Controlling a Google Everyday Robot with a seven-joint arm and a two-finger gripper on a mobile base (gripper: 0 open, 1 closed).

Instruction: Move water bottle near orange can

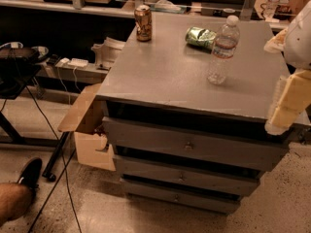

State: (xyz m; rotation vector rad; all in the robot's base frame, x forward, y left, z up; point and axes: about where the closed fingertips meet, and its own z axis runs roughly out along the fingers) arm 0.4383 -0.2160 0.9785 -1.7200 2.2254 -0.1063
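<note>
1. Progress: you have the whole move ahead of you, as far as the view shows. The clear plastic water bottle [223,50], with white cap and white-and-red label band, stands on the right part of the flat grey tabletop [160,76]. It is well apart from the upright copper-orange can [143,23] with the silver top, which sits at the back left corner.
2. Claw: the cream-coloured claw [287,103] hangs at the right edge of the view, off the tabletop's front right corner. It is near the water bottle but not touching it. It is spread wide open, and it carries nothing that you can see.
3. What is left, by my reading: reach in, take the water bottle, carry it leftward and toward the back, and set it down just beside the orange can.
4. Pointing: the water bottle rests on its base with the cap up, so its long axis runs vertical. In the view it leans a little toward the upper right.
5. Watch the shiny, crumpled green can [200,37] lying on its side just behind the water bottle, between it and the orange can. A straight path could knock it.
</note>
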